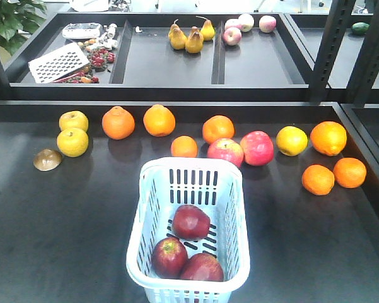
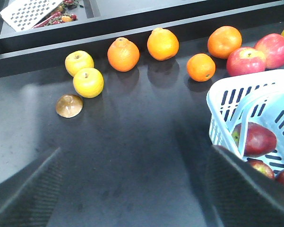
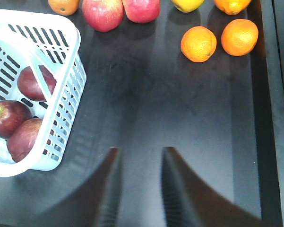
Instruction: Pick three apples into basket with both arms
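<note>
Basket [image 1: 188,189]: holds all three dark apples [image 1: 190,221]; task apparently complete. Left gripper [image 2: 132,189]: fingers wide apart, empty, above bare table beside basket. Right gripper [image 3: 139,189]: fingers narrowly parted, seemingly empty; view blurred.

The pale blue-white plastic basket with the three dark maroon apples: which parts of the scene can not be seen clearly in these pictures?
- Pale blue-white plastic basket: front camera, the wall below its near rim is cut by the bottom edge.
- Dark maroon apples: left wrist camera, two are mostly hidden behind the blurred left hand finger.
- Right hand: right wrist camera, blurred, fingers apart.
- Small items beside the grater on the back shelf: front camera, too small to identify.
</note>
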You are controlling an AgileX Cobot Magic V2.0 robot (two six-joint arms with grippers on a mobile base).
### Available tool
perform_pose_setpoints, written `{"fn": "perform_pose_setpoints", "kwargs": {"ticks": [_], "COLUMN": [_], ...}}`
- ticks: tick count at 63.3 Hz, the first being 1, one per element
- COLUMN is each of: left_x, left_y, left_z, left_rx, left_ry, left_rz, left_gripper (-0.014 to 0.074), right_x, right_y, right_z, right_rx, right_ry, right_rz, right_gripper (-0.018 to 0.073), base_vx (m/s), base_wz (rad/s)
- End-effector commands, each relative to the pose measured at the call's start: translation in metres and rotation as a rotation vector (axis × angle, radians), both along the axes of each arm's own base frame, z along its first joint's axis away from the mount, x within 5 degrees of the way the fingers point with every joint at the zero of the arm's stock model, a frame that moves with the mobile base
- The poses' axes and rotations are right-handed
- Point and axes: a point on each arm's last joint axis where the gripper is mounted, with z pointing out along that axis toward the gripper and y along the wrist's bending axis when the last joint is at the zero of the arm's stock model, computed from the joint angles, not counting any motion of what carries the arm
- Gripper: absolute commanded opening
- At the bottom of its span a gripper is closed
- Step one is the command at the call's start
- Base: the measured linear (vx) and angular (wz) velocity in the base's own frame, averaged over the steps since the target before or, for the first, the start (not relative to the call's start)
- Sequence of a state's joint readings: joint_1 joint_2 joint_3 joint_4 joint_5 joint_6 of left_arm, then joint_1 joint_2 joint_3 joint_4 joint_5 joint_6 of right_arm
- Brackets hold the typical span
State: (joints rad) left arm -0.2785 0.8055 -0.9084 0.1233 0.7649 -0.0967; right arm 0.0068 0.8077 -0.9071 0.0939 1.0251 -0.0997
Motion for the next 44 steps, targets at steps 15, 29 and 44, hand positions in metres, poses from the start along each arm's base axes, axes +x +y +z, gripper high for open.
{"fn": "perform_pose_setpoints", "kwargs": {"ticks": [15,29,44], "left_x": [0.0004,0.0006,0.0007], "left_y": [-0.0005,-0.0006,-0.0006], "left_z": [0.0133,0.0137,0.0138], "left_rx": [-0.033,-0.033,-0.033], "left_ry": [-0.083,-0.089,-0.090], "left_rz": [-0.001,-0.003,-0.003], "left_gripper": [0.0087,-0.0008,-0.0008], "right_x": [0.0028,0.0030,0.0030], "right_y": [-0.0008,-0.0008,-0.0007], "right_z": [0.0122,0.0124,0.0124], "right_rx": [0.001,0.001,0.002], "right_ry": [-0.089,-0.092,-0.092], "right_rz": [-0.007,-0.006,-0.006], "right_gripper": [-0.0008,-0.0009,-0.0009], "base_vx": [0.00,0.00,0.00], "base_wz": [0.00,0.00,0.00]}}
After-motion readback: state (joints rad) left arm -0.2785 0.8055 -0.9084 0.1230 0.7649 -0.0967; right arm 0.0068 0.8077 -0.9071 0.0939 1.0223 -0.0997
